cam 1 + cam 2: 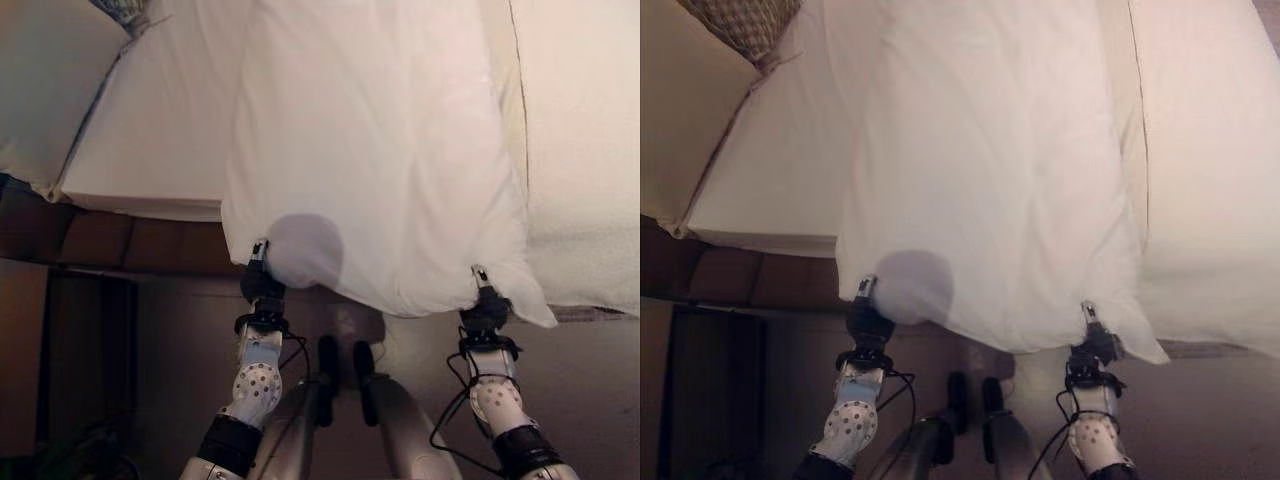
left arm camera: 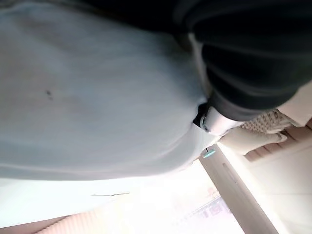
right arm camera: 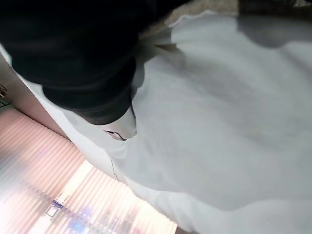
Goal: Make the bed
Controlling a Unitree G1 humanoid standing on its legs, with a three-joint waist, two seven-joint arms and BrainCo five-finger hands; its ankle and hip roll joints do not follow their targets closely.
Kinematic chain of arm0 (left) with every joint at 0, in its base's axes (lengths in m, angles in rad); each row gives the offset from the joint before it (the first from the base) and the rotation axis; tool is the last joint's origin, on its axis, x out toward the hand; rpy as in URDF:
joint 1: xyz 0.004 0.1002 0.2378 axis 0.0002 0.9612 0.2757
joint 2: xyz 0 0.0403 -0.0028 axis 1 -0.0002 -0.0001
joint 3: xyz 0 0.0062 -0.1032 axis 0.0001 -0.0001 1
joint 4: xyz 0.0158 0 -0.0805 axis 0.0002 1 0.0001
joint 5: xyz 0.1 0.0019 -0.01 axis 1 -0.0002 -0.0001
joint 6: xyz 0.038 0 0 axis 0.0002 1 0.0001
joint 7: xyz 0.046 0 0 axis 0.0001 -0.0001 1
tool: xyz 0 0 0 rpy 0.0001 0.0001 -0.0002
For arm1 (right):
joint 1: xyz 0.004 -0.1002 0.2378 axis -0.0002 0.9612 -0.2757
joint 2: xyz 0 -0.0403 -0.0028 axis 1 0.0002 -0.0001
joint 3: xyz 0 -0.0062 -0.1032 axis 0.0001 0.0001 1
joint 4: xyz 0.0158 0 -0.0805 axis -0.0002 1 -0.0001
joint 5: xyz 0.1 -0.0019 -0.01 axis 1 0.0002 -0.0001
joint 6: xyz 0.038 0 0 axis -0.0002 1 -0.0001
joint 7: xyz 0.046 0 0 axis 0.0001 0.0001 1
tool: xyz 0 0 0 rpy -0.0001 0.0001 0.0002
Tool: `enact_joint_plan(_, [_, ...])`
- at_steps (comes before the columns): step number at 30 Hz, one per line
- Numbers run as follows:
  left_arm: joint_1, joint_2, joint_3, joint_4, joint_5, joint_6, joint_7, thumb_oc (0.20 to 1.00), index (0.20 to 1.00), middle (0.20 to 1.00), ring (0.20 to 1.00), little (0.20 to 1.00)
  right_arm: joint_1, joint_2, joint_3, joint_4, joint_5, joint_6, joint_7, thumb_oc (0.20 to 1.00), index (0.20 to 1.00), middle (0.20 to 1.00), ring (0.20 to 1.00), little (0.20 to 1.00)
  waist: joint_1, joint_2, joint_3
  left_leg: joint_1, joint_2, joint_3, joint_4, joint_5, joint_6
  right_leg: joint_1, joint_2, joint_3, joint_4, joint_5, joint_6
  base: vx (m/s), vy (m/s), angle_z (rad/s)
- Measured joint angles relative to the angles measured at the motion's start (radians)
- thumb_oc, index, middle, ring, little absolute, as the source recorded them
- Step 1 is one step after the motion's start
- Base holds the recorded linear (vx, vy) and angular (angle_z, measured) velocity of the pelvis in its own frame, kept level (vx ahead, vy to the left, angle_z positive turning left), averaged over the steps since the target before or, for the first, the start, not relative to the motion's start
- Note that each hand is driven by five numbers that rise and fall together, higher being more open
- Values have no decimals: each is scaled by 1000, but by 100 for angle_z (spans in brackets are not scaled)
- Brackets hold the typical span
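The soft, light, floppy white cloth pillow [image 1: 370, 150] is pinched by each robot hand, left [image 1: 262, 283] and right [image 1: 486, 308], fingertips showing, grip closed; its near corners look the best hold.

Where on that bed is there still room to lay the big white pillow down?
The pillow hangs over the bed's near edge, a hand at each lower corner: left hand, right hand. Bare sheet lies between it and the beige cushion on the left. On the right it crowds against a white cover.
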Motion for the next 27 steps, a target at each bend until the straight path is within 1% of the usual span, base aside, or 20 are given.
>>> enact_joint_plan(1, [-9,-1,3,-2,0,0,1,200,200,200,200,200,2,0,-5,0,0,0,0,200,200,200,200,200,1,-1,-1,15,39,-43,-41,2,0,-12,-4,-2,0,3,2,14,146,20])
enact_joint_plan(4, [-14,-7,6,2,0,0,8,200,200,200,200,200,2,-8,-10,5,1,-2,-3,200,200,200,200,200,1,1,-2,64,143,-78,-142,1,-5,-17,-9,-5,2,6,12,21,237,1])
enact_joint_plan(7, [-32,-7,2,13,2,1,10,200,200,200,200,200,-2,-3,-45,6,1,-12,-4,200,200,200,200,200,2,1,-2,95,182,-73,-193,1,-12,-14,-8,-7,2,9,33,-1,408,-2])
enact_joint_plan(8, [-40,-7,1,18,2,1,12,200,200,200,200,200,-7,-3,-49,5,1,-16,-7,200,200,200,200,200,0,4,-3,102,178,-69,-195,1,-12,-14,-8,-5,2,10,47,-45,570,-14])
enact_joint_plan(10, [-50,-9,1,32,3,1,16,200,200,200,200,200,-17,-11,-54,5,1,-19,-11,200,200,200,200,200,-3,14,-9,124,166,-71,-168,21,15,-15,-3,1,6,10,67,-46,490,-13])
enact_joint_plan(11, [-63,-14,-11,61,4,1,18,200,200,200,200,200,-18,-26,-64,7,-1,-22,-17,200,200,200,200,200,-5,28,-16,135,134,-62,-116,33,22,-18,-7,7,26,-1,95,-44,410,5])
enact_joint_plan(12, [-68,-14,-19,71,6,0,18,200,200,200,200,200,-14,-29,-66,8,-1,-25,-21,200,200,200,200,200,-26,29,-20,134,113,-41,-103,29,-15,-21,-24,11,35,-3,112,-41,641,43])
enact_joint_plan(13, [-98,-25,-34,139,26,4,17,200,200,200,200,200,2,-32,-112,8,-6,-25,-21,200,200,200,200,200,-23,19,-18,93,49,-7,-27,46,-1,-19,-94,24,52,-15,146,-16,586,43])
enact_joint_plan(14, [-82,-38,-41,140,30,6,25,200,200,200,200,200,12,-26,-128,16,-6,-30,-28,200,200,200,200,200,-26,21,-29,100,14,-2,-12,28,8,-17,-109,71,40,-12,183,-14,583,7])
enact_joint_plan(15, [-69,-29,-32,134,32,0,25,200,200,200,200,200,-2,-28,-124,25,-9,-29,-29,200,200,200,200,200,-11,28,-32,99,5,3,-9,0,39,-12,-118,95,19,3,198,-25,505,-86])
enact_joint_plan(16, [-53,-28,-7,136,35,-1,24,200,200,200,200,200,-17,-27,-114,18,-18,-22,-28,200,200,200,200,200,8,50,-46,115,-13,23,-42,-30,93,-16,-125,136,-31,39,223,-30,284,-96])
enact_joint_plan(17, [-58,-25,2,136,35,-1,24,200,200,200,200,200,-25,-22,-109,24,-22,-19,-24,200,200,200,200,200,2,51,-50,111,-29,45,-48,-28,86,-23,-146,136,-54,69,245,-121,444,-87])
enact_joint_plan(18, [-67,-19,23,136,36,-1,26,200,200,200,200,200,-31,-20,-105,35,-26,-13,-26,200,200,200,200,200,3,50,-51,101,-60,70,-45,-29,112,-16,-187,122,-113,109,262,-106,284,-37])
enact_joint_plan(19, [-67,-14,31,136,39,-1,26,200,200,200,200,200,-34,-18,-103,45,-27,-9,-26,200,200,200,200,200,5,49,-52,95,-71,82,-41,-31,127,-8,-203,105,-136,128,271,-192,307,-25])
enact_joint_plan(20, [-66,-10,47,138,40,0,30,200,200,200,200,200,-31,-15,-102,50,-27,-4,-27,200,200,200,200,200,-1,50,-51,90,-77,93,-36,-32,143,-7,-213,78,-137,131,275,-133,181,-14])
enact_joint_plan(21, [-63,-9,51,135,40,0,33,200,200,200,200,200,-28,-8,-101,51,-28,0,-26,200,200,200,200,200,0,48,-52,83,-82,97,-38,-24,160,1,-195,57,-137,120,284,-133,185,-9])
enact_joint_plan(22, [-62,3,68,135,43,1,34,200,200,200,200,200,-31,-1,-101,58,-31,5,-25,200,200,200,200,200,3,50,-51,82,-69,92,-43,-23,158,-18,-173,54,-69,72,287,-56,64,-6])
enact_joint_plan(23, [-58,14,88,137,52,1,40,200,200,200,200,200,-32,15,-99,76,-36,10,-27,200,200,200,200,200,4,46,-53,83,-54,93,-57,-14,157,-19,-119,57,-21,22,245,-105,28,-3])
enact_joint_plan(24, [-54,29,85,138,68,1,45,200,200,200,200,200,-33,22,-98,82,-39,9,-28,200,200,200,200,200,5,34,-57,85,-56,96,-61,-13,157,14,-98,52,-64,23,207,-108,29,-7])
enact_joint_plan(27, [-45,44,86,143,81,1,61,200,200,200,200,200,-75,15,-85,134,-55,10,-39,200,200,200,200,200,5,31,-58,93,-50,125,-83,-11,158,25,-92,75,-117,54,212,-92,-84,-29])
